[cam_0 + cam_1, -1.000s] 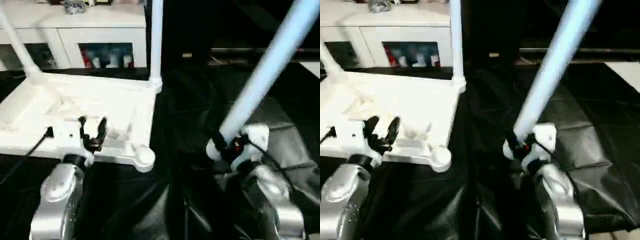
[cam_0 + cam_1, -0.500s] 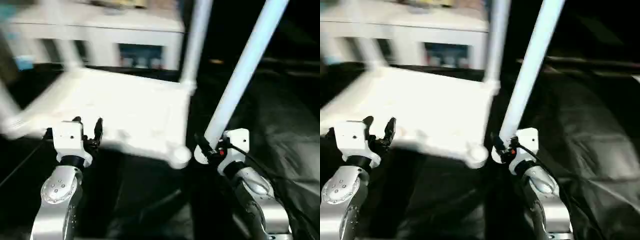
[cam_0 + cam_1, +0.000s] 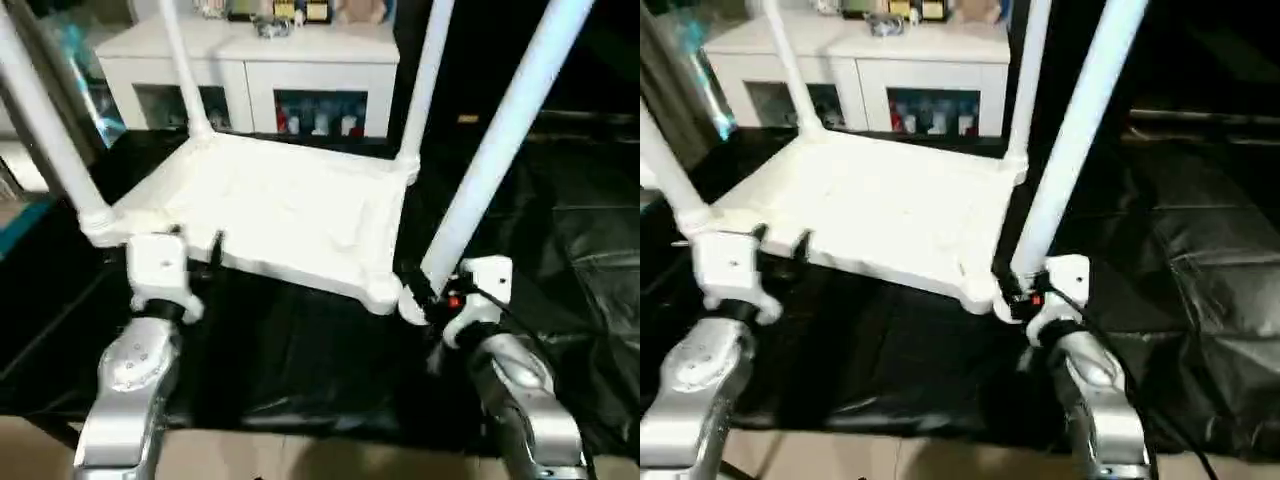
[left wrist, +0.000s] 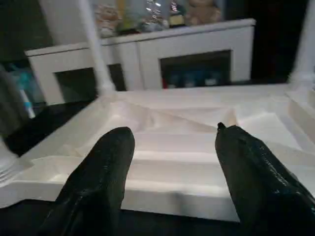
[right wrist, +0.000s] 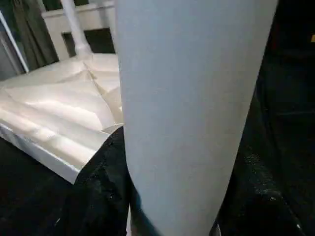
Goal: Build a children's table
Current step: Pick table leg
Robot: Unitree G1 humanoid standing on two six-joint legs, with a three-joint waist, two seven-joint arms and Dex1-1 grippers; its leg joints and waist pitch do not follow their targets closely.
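Children's table (image 3: 280, 215) lies upside down on black sheeting (image 3: 560, 250), in front of the white cabinet (image 3: 250, 70), with its ribbed underside facing up. Three legs already stand in its corner sockets: one at the corner nearest the cabinet's left end (image 3: 180, 65), one at the corner nearest the cabinet's right end (image 3: 425, 80), and one at the near left corner (image 3: 45, 125), farthest from the cabinet on that side. The fourth leg (image 3: 500, 150) is in the right claw (image 3: 425, 297), tilted, its thick end just beside the empty socket (image 3: 383, 293) at the near right corner.

All of it looks like hollow moulded plastic, so I judge it light, stiff and rather slick. The long leg should lever easily if held far from its end, so a grip low on the thick end, as here, seems best. The top is best steadied by its raised rim.

The right claw is closed around the leg's base, its dark fingers (image 5: 106, 172) wrapping the shaft on both sides. The left claw (image 4: 172, 147) is spread wide and holds nothing; its fingers (image 4: 106, 162) hover just off the near rim (image 4: 147, 194) of the tabletop, on the side away from the cabinet, apparently not touching it.
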